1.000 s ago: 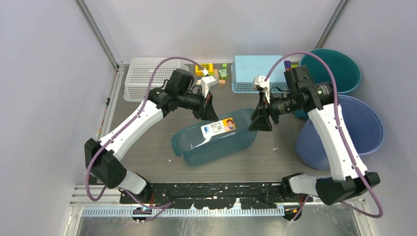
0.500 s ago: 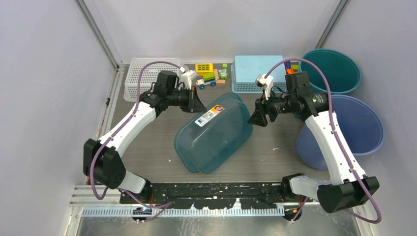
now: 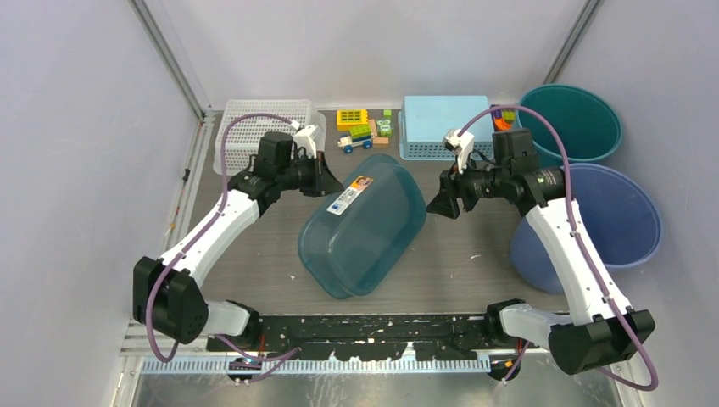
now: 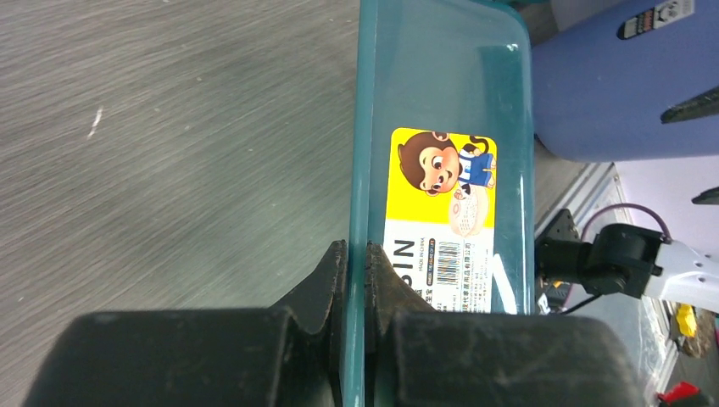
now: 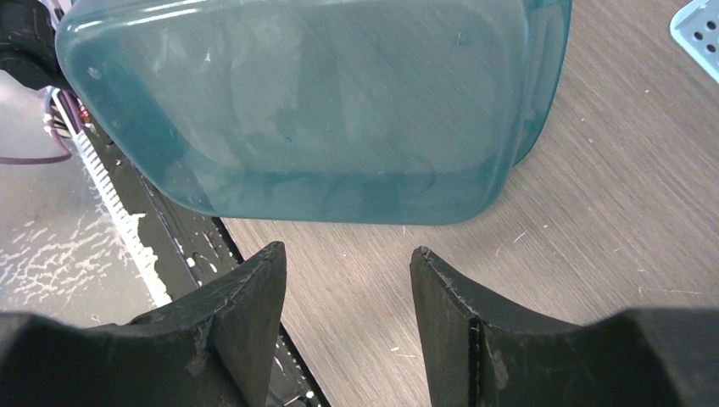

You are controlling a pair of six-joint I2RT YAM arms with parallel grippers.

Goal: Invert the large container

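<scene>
— Grey tabletop [image 3: 254,246]: where's the large container [image 3: 365,229]?
— Mid-table between both arms, tilted. Left gripper [image 3: 329,181] fingers pinch its rim; right gripper [image 3: 441,203] sits just beside it, fingers spread, not touching.

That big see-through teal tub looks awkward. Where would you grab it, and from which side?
By its thin rim, coming edge-on from the end nearest the white basket, as the left gripper does now, shut on that lip. The walls and base of the teal basin are broad, smooth and curved, probably too wide for a gripper to span.
</scene>
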